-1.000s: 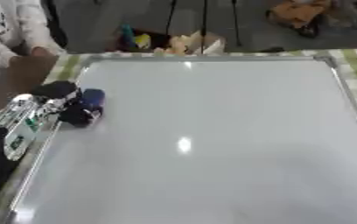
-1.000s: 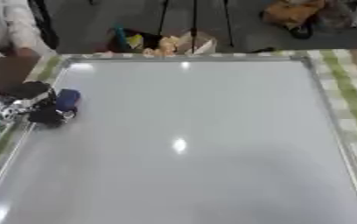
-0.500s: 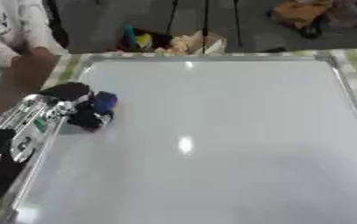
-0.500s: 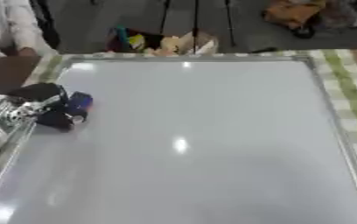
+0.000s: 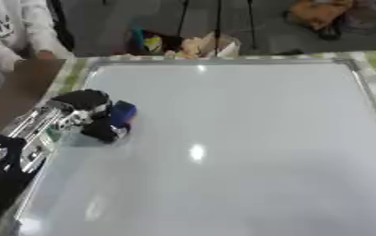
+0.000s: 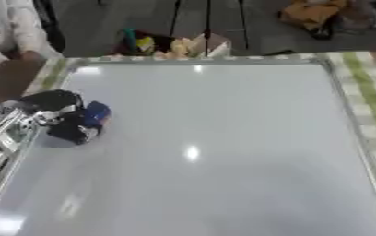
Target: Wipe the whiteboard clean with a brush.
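A large whiteboard with a silver frame covers most of the table; its surface looks blank, with glare spots. My left hand comes in from the left edge, black with silver joints, its fingers curled round a blue brush that rests on the board near its left side. The same brush shows in the right eye view. My right hand is in neither view.
A green checked cloth lies under the board along its right side. A person in white sits at the far left corner. Bags and tripod legs stand on the floor beyond the far edge.
My left hand has slid the brush to the right and slightly toward the near edge, further onto the board from its left frame.
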{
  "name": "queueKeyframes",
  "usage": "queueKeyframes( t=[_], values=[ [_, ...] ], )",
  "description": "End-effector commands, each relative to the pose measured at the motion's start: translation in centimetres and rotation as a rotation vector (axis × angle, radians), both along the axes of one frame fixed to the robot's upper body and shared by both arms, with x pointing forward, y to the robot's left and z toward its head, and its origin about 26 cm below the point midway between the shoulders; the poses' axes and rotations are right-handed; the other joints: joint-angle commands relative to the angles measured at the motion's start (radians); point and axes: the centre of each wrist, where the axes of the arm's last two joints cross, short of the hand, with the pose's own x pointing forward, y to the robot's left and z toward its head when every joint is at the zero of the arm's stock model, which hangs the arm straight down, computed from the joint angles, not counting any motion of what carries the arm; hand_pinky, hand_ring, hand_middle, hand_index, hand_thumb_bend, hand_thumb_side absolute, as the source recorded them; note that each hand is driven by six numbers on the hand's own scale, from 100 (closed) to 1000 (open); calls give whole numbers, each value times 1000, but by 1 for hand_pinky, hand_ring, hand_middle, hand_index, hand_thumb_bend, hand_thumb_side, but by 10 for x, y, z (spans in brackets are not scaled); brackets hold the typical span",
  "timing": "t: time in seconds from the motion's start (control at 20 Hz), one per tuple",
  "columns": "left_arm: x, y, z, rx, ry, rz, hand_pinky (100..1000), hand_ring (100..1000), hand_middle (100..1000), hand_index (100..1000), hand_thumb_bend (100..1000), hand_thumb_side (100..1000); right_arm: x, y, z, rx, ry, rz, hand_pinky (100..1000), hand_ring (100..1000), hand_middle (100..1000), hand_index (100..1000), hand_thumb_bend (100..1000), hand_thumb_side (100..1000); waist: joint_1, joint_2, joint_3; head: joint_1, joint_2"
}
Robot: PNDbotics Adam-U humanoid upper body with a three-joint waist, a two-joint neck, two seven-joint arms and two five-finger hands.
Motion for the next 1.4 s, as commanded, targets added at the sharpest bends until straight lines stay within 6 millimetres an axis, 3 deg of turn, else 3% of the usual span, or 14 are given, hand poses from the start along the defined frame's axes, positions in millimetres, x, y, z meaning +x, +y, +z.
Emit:
queueKeyframes(
  t=[0.05, 0.6, 1.0, 1.05, 1.25, 1.4],
  values=[
    [-3, 3, 9, 27, -13, 4, 493, 499, 391, 329, 203, 772, -2, -2, 9, -19, -29, 1, 765, 701, 536, 790, 100, 825, -5, -22, 0, 4, 2],
    [-1, 14, 8, 15, -31, 57, 487, 496, 392, 335, 193, 781, -2, -2, 9, -20, -29, 2, 765, 700, 536, 790, 100, 825, -7, -25, 4, 6, -1],
    [-16, -3, 26, 14, -114, -55, 488, 500, 412, 337, 170, 780, -3, -3, 8, -18, -24, 6, 765, 700, 535, 790, 100, 827, -8, -27, 6, 5, 1],
    [-17, -7, 27, 15, -113, -69, 540, 581, 539, 400, 144, 808, -3, -3, 8, -17, -23, 8, 765, 701, 537, 790, 100, 827, -7, -30, 4, 8, 2],
    [-24, -15, 36, 17, -92, -131, 520, 530, 451, 407, 114, 744, -3, -4, 8, -12, -21, 9, 765, 701, 537, 791, 100, 826, -5, -36, 4, 10, 2],
    [-29, -20, 38, 23, -76, -168, 509, 516, 433, 412, 104, 720, -3, -5, 9, -10, -20, 10, 765, 701, 537, 791, 100, 827, -4, -37, 5, 11, 4]
  ],
)
